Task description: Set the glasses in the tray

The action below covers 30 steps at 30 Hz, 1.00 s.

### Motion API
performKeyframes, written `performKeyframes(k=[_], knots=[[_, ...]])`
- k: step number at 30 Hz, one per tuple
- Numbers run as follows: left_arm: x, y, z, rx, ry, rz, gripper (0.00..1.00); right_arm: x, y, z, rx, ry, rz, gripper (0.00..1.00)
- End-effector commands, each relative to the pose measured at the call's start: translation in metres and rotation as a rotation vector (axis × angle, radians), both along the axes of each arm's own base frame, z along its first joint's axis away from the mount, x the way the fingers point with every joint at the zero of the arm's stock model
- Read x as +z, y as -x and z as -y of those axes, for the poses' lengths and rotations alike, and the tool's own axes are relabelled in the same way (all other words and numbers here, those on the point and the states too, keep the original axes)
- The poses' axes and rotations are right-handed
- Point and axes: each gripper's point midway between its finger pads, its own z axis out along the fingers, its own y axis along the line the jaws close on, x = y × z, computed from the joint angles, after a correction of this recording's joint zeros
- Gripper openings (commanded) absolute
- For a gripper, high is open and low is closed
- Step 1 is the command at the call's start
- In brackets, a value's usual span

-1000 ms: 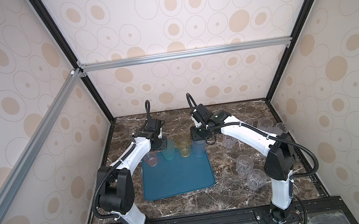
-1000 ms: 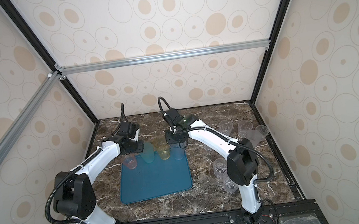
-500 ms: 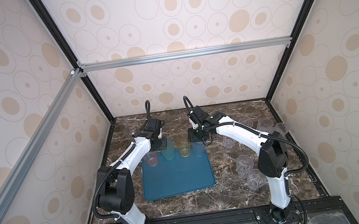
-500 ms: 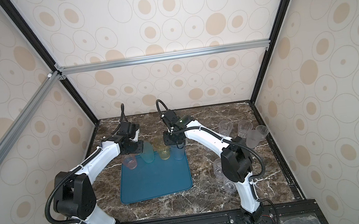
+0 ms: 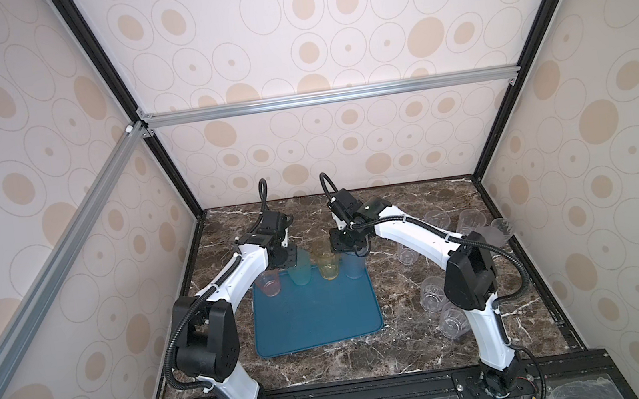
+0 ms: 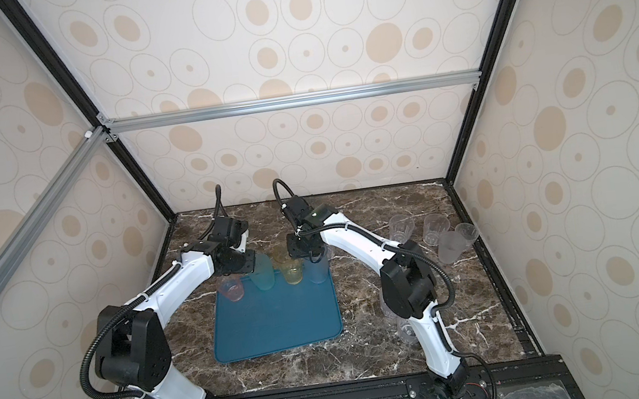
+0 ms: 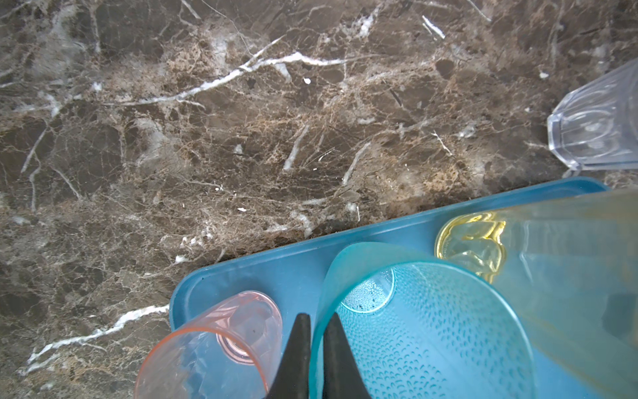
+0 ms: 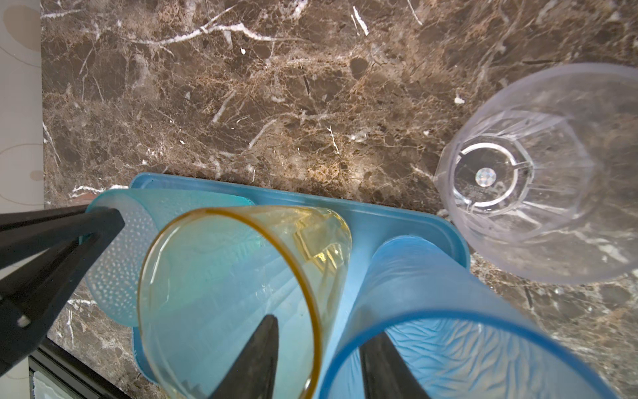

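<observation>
The teal-blue tray [image 5: 317, 322] lies mid-table. Along its far edge stand four tinted glasses: pink [image 5: 270, 286], teal [image 5: 301, 273], yellow [image 5: 327, 267] and blue [image 5: 354, 266]. My left gripper [image 7: 317, 316] is shut on the teal glass's [image 7: 424, 328] rim, one finger inside and one outside, beside the pink glass [image 7: 207, 345]. My right gripper [image 8: 322, 328] is open over the tray's far right corner. One finger hangs inside the yellow glass [image 8: 241, 276], the other inside the blue glass [image 8: 448, 328].
Several clear glasses stand on the marble right of the tray, at the back [image 5: 438, 220] and nearer the front [image 5: 433, 292]. One [image 8: 538, 172] is just off the tray's far right corner. A frosted glass [image 6: 452, 246] stands near the right wall.
My right gripper has shifted a little left along the tray's far edge, and its elbow has swung in. The left arm and the tinted glasses have stayed put.
</observation>
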Motion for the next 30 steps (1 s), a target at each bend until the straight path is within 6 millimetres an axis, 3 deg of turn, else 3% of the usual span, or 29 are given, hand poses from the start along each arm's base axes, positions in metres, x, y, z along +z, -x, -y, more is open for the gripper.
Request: performKeyframes(k=[1,11,17,30], knots=[[-0.007,0.008,0.000,-0.023,-0.015,-0.035,0.11,0.001,0.002,-0.006,0.005,-0.004,-0.013,0.39],[-0.007,0.009,0.000,-0.026,-0.018,-0.035,0.11,-0.002,0.005,-0.019,0.035,-0.018,-0.024,0.38],[-0.004,0.009,-0.001,-0.023,-0.023,-0.031,0.12,0.000,0.005,-0.013,0.043,0.013,-0.008,0.39],[0.002,0.005,0.000,-0.019,-0.018,-0.024,0.20,0.046,0.012,-0.003,0.084,0.009,0.058,0.45]])
